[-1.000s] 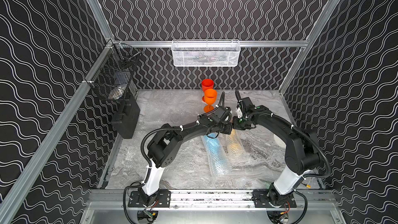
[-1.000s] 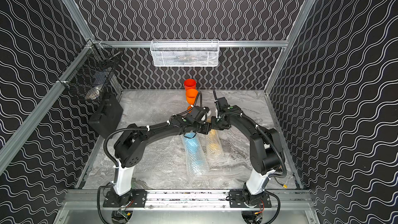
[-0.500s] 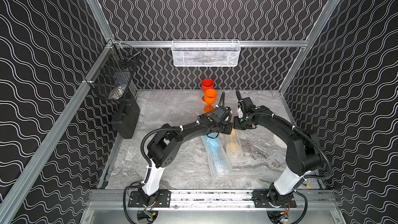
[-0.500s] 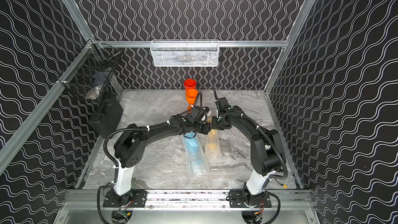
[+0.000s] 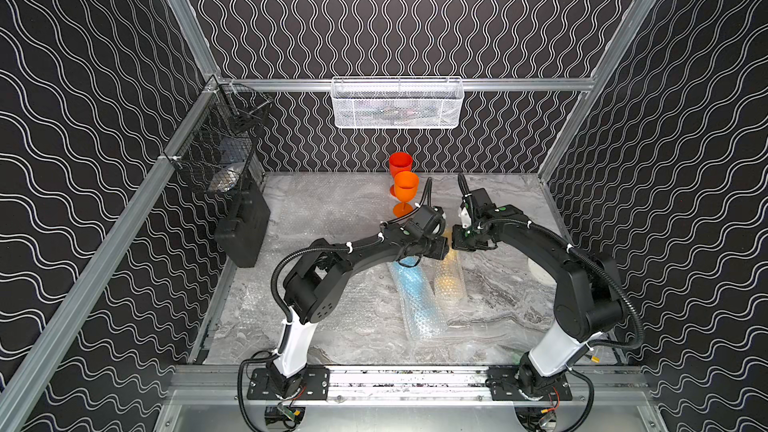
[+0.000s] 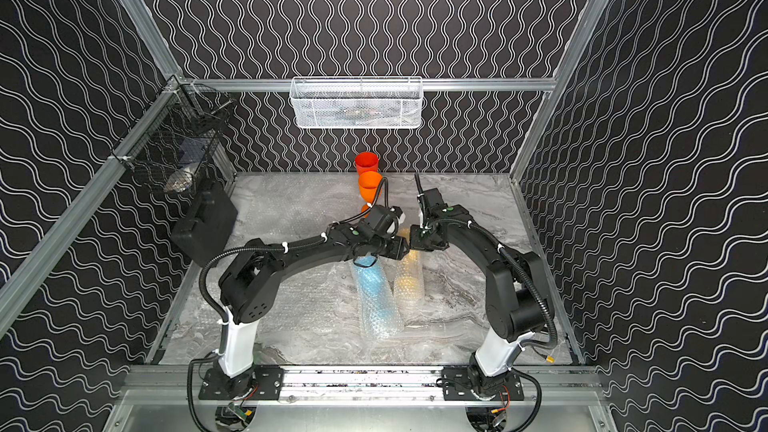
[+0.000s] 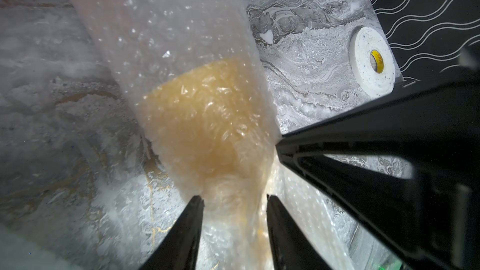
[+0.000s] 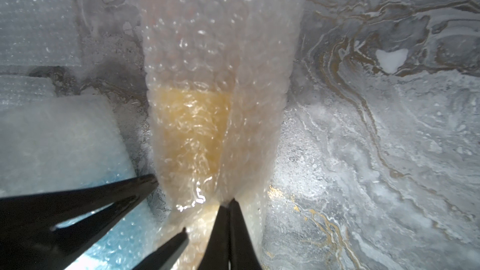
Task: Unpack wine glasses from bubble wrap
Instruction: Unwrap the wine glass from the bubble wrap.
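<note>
Plainly, the right jaws are pressed together on the middle of the yellow roll [image 8: 215, 125], pinching its wrap. The left jaws stand apart, astride that same neck of wrap. The roll lies on the surface [image 5: 498, 305], its long axis running from beyond the jaws back toward the arm bases. The yellow blur widens away from the jaws, so the bowl probably points away from the arm bases. Just beside it lies the blue roll [image 5: 415, 297], also wrapped. The red glass [image 5: 400, 164] and orange glass [image 5: 406, 189] stand upright and bare, so about half is done.
</note>
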### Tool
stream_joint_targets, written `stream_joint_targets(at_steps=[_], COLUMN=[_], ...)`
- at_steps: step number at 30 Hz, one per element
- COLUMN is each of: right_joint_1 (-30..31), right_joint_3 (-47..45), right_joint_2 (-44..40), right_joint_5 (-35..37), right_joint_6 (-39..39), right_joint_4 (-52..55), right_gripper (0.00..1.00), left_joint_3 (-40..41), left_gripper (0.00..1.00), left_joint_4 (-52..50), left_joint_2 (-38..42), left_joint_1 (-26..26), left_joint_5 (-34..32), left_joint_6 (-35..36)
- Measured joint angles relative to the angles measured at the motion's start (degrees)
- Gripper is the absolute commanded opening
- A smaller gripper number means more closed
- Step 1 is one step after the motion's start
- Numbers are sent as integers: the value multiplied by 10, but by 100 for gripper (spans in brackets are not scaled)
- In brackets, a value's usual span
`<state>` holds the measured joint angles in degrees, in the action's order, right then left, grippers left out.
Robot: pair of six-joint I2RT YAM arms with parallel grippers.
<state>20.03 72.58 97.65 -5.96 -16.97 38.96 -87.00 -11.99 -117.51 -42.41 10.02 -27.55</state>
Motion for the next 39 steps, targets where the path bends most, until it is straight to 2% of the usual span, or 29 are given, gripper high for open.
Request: stream_joint_targets(at_steps=[4, 10, 14, 22, 39], right_joint_1=[-2, -7, -11, -17, -33], right_joint_3=[-2, -5, -5, -5, -9], right_joint_2=[0, 0, -2, -6, -16], right_joint_5=[-8, -15, -18, -23, -25], right_joint_6=[-2, -2, -2, -2, -4], right_joint_4=[-2, -3, -4, -5, -6], right_gripper=[4, 4, 4, 4, 4], left_joint_3=[-3, 2, 9, 15, 17], left_gripper=[43, 19, 12, 7, 5], left_joint_4=[2, 12, 21, 26, 36], left_joint_2=[-11, -14, -9, 2, 7], left_joint_1=[0, 1, 2, 6, 7], left_joint_5=[7, 9, 11, 7, 4], left_joint_6=[-9, -11, -11, -10, -10])
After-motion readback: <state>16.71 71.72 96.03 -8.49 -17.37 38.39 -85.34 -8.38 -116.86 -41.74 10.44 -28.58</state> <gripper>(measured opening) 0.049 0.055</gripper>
